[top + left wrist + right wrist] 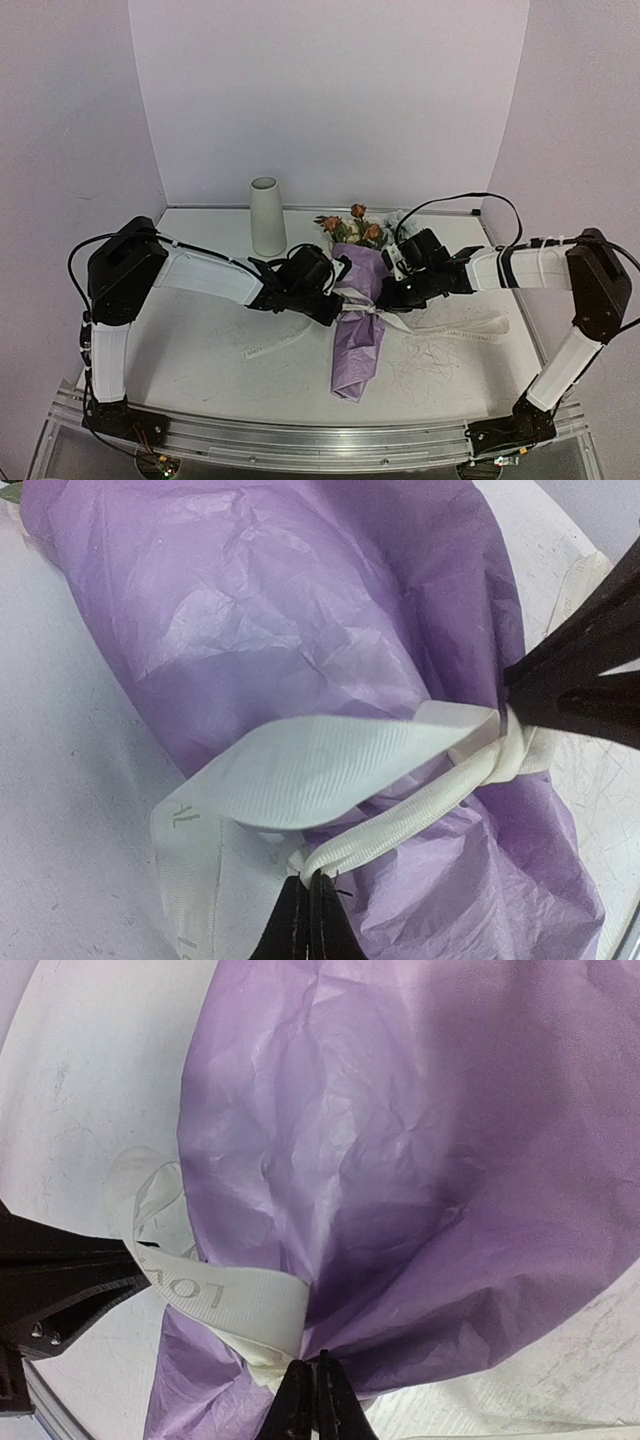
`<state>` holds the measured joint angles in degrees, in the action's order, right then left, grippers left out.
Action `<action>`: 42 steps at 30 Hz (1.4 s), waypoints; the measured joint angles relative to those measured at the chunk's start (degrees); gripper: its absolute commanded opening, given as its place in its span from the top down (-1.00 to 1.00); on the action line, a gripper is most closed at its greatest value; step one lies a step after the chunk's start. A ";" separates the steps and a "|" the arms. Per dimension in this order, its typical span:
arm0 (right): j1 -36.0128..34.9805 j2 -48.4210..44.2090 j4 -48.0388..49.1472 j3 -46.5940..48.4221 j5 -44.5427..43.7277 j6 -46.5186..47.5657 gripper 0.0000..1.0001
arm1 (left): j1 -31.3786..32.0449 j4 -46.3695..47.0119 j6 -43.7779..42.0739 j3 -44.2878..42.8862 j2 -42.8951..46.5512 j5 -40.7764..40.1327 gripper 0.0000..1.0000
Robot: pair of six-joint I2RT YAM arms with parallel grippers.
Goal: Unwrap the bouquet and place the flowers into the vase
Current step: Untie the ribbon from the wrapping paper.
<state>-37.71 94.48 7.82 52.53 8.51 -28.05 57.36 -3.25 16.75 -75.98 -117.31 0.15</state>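
Observation:
The bouquet (357, 300) lies on the table, its flowers (358, 228) pointing to the back and its lilac paper (358, 350) cone toward me. A cream ribbon (330, 760) is knotted round its waist. My left gripper (335, 308) comes in from the left; in the left wrist view it (308, 878) is shut on a taut strand of that ribbon. My right gripper (384, 298) presses in from the right and is shut (318, 1362) where the ribbon (230, 1295) fold meets the paper (420, 1160). The off-white vase (267, 215) stands upright at the back left.
Loose ribbon tails trail over the white table (200, 340) to the left (270, 345) and to the right (460, 325). Lilac walls close in the back and sides. A metal rail (320, 440) runs along the near edge.

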 measured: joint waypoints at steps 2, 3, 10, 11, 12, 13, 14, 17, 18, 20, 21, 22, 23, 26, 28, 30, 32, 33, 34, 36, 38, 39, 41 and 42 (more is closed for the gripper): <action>0.02 -1.02 -0.92 0.00 -2.02 0.04 0.94 | -0.02 0.31 0.12 0.89 0.40 -0.76 1.00; 0.02 -1.54 -1.55 -0.01 -3.25 0.11 0.94 | -0.03 0.43 0.22 1.55 0.70 -1.18 1.00; 0.02 -3.80 -4.10 -2.40 -9.37 0.34 0.87 | -0.04 0.21 0.94 5.58 1.26 -3.14 0.90; 0.02 -3.80 -4.11 -2.93 -9.75 0.37 0.85 | -0.04 0.22 1.14 6.00 1.26 -3.34 0.85; 0.04 -3.80 -4.30 -3.54 -10.18 0.38 0.82 | -0.04 0.16 1.18 6.32 1.26 -3.37 0.80; 0.02 -3.80 -4.65 -3.96 -10.58 0.41 0.79 | -0.04 -0.05 1.37 6.37 1.26 -3.33 0.76; 0.02 -3.80 -5.20 -4.22 -10.88 0.53 0.73 | -0.03 -0.20 1.50 6.38 1.26 -3.33 0.70; 0.04 -4.02 -6.75 -4.28 -11.30 1.63 0.33 | 0.11 -0.26 1.74 6.45 1.57 -3.39 0.50; 0.04 -4.28 -7.05 -4.28 -11.36 2.12 0.20 | 0.13 -0.26 1.81 6.54 1.81 -3.42 0.45; 0.04 -5.82 -7.39 -4.28 -11.04 3.70 0.08 | 0.14 -0.49 1.70 6.85 2.84 -3.61 0.35; 0.04 -6.88 -7.43 -4.28 -10.86 4.35 0.04 | 0.17 -0.71 1.62 6.90 3.52 -3.73 0.29; 0.04 -8.08 -7.44 -4.18 -10.46 4.95 0.01 | 0.21 -0.78 1.30 6.94 4.26 -3.83 0.23; 0.04 -9.06 -7.46 -3.85 -9.91 5.56 0.00 | 0.23 -0.74 1.22 6.95 5.05 -3.89 0.20; 0.02 -9.95 -7.24 -1.85 -8.06 6.61 -0.08 | 0.36 0.06 0.21 6.84 6.94 -3.89 0.14; 0.02 -9.69 -7.04 -0.68 -7.05 7.00 -0.11 | 0.40 0.49 -0.71 6.04 7.11 -3.72 0.10; 0.02 -8.84 -6.95 0.34 -6.13 7.04 -0.12 | 0.46 0.47 -2.00 5.13 7.05 -3.23 0.09; -0.11 -7.58 -6.96 1.17 -5.16 7.05 -0.12 | 0.46 0.51 -3.35 3.74 6.56 -2.39 0.07; -0.20 -6.99 -6.96 1.42 -4.77 7.06 -0.12 | 0.45 0.52 -4.01 2.47 5.91 -1.75 0.05; -0.36 -6.48 -6.97 1.53 -4.40 7.05 -0.12 | 0.44 0.64 -4.60 1.31 5.18 -1.21 0.02; -0.74 -5.62 -7.05 1.62 -3.58 6.99 -0.15 | 0.46 0.89 -5.68 -0.56 3.83 -0.07 -0.01; -1.23 -5.03 -7.07 1.62 -2.88 6.62 -0.19 | 0.46 0.84 -6.69 -1.52 2.87 0.85 -0.02; -1.44 -4.83 -7.08 1.62 -2.73 6.44 -0.18 | 0.46 0.79 -7.23 -1.99 2.30 1.34 -0.02; -1.93 -4.41 -7.07 1.62 -2.50 5.90 -0.15 | 0.46 0.36 -7.96 -3.11 1.06 2.09 -0.02; -2.14 -4.18 -7.05 1.62 -2.50 5.61 -0.12 | 0.46 0.13 -8.20 -3.71 0.37 2.49 -0.02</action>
<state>-39.85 90.29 0.77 54.15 6.01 -22.45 57.82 -3.12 8.55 -79.69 -116.93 2.64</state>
